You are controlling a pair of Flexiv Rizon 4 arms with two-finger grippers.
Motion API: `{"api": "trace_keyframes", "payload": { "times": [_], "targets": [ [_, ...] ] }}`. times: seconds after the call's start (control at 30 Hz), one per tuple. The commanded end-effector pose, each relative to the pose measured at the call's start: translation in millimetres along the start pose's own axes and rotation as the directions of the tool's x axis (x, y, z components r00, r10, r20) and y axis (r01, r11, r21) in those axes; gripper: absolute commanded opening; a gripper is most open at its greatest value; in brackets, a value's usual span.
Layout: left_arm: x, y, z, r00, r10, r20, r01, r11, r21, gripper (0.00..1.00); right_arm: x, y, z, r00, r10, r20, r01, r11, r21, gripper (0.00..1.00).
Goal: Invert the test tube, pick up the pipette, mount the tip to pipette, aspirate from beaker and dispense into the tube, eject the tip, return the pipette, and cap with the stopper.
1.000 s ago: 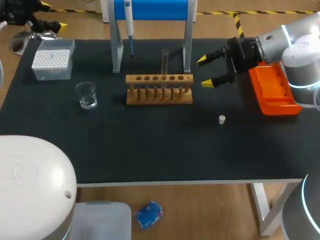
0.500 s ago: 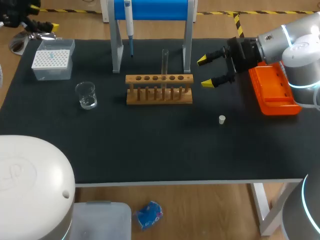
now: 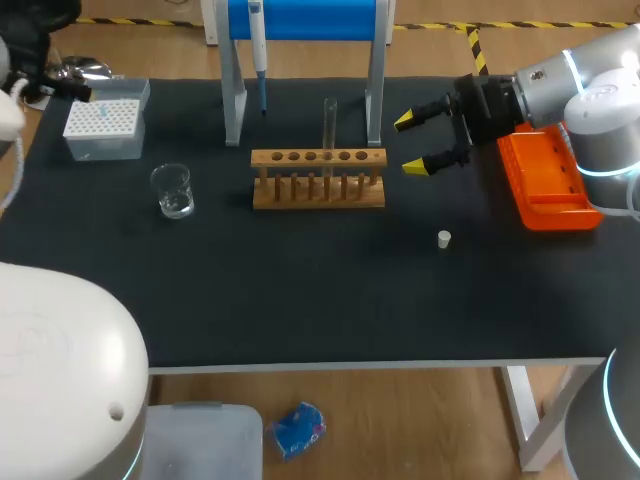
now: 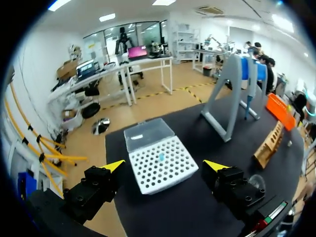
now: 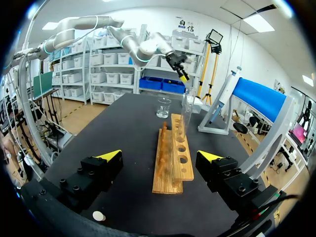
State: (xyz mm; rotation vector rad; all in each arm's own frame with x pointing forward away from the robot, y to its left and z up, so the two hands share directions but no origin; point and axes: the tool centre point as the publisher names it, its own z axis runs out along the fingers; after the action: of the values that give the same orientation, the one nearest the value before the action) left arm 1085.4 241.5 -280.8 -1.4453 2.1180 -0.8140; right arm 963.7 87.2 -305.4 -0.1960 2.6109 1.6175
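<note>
Ahead of my right gripper [image 3: 412, 143], whose fingers stand spread and empty, the test tube [image 3: 329, 125] stands upright in the wooden rack [image 3: 318, 175], long axis vertical. This arm is by far the nearer. My left gripper [image 4: 165, 165], also spread, hangs by the tip box [image 3: 103, 120]. Over the last second the right arm has kept still, while the left has shifted at its far corner.

orange tray [image 3: 548, 182]: at the table's [image 3: 300, 290] right edge | wooden rack [image 3: 318, 199]: mid-table, just before blue-topped grey stand [image 3: 305, 20] | white tip box [image 3: 101, 124]: far left corner, lid open
</note>
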Motion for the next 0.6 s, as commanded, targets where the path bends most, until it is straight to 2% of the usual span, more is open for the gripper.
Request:
{"api": "trace_keyframes", "payload": {
  "times": [0.03,0.53,0.6],
  "targets": [
    [4.2,-5.5,23,0.991,-0.06,0.119,0.084,0.974,-0.209,1.0,0,1,0,1.0,0.0,0.0,0.0,1.0,0.003,1.0],
    [4.2,-5.5,23,0.991,-0.06,0.119,0.084,0.974,-0.209,1.0,0,1,0,1.0,0.0,0.0,0.0,1.0,0.003,1.0],
    [9.5,1.9,35,0.99,-0.083,0.117,0.106,0.971,-0.213,1.0,0,1,0,1.0,0.0,0.0,0.0,1.0,0.003,1.0]
  ]
}}
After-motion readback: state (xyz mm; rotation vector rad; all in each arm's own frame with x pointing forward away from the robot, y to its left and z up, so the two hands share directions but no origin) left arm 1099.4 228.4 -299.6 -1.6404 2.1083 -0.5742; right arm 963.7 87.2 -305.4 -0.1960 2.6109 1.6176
